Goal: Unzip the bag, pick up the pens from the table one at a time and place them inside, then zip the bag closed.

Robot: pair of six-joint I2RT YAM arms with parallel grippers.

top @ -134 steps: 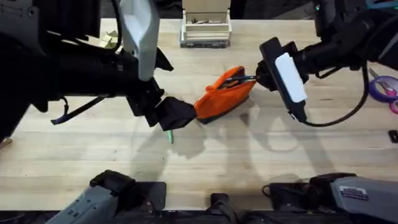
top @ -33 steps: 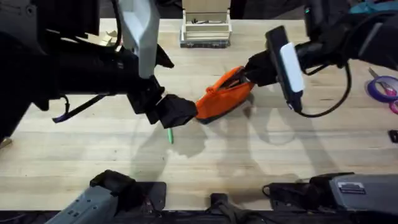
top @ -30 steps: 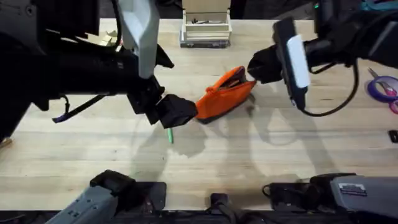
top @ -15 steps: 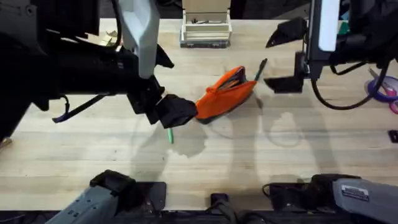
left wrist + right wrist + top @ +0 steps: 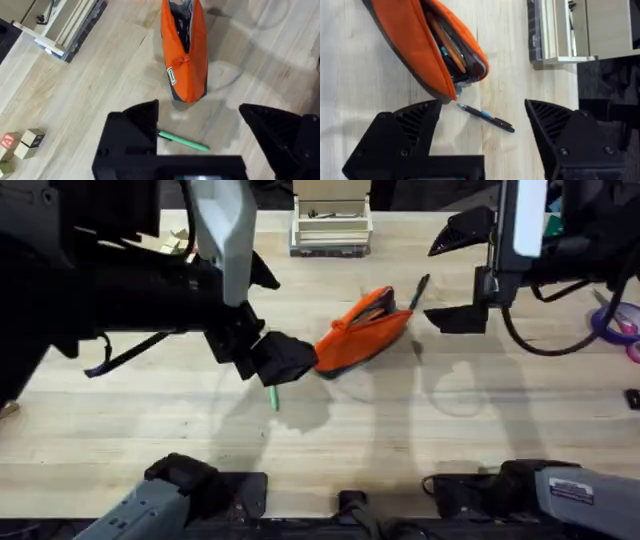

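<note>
The slim green pen (image 5: 184, 142) is lying on the light wooden table (image 5: 330, 440), under the left gripper (image 5: 200, 125), whose fingers are standing wide apart. The soft orange fabric bag (image 5: 362, 330) is sitting unzipped, just past it. It looks floppy, so hold its end. The thin black pen (image 5: 485, 118) is lying beside the bag's mouth, between the right gripper's (image 5: 482, 127) spread, empty fingers. It looks light and may roll, so pinch its middle.

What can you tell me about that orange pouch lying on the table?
The orange pouch is a soft fabric pencil case, elongated, with a dark base edge and a small tag on its side. It lies on the wooden table, its zipper open at one end, where pens and dark lining show inside. A dark pen lies on the table just outside that open end, and a green pen lies near the closed end. The left gripper hovers by the closed end, apparently not holding it.
</note>
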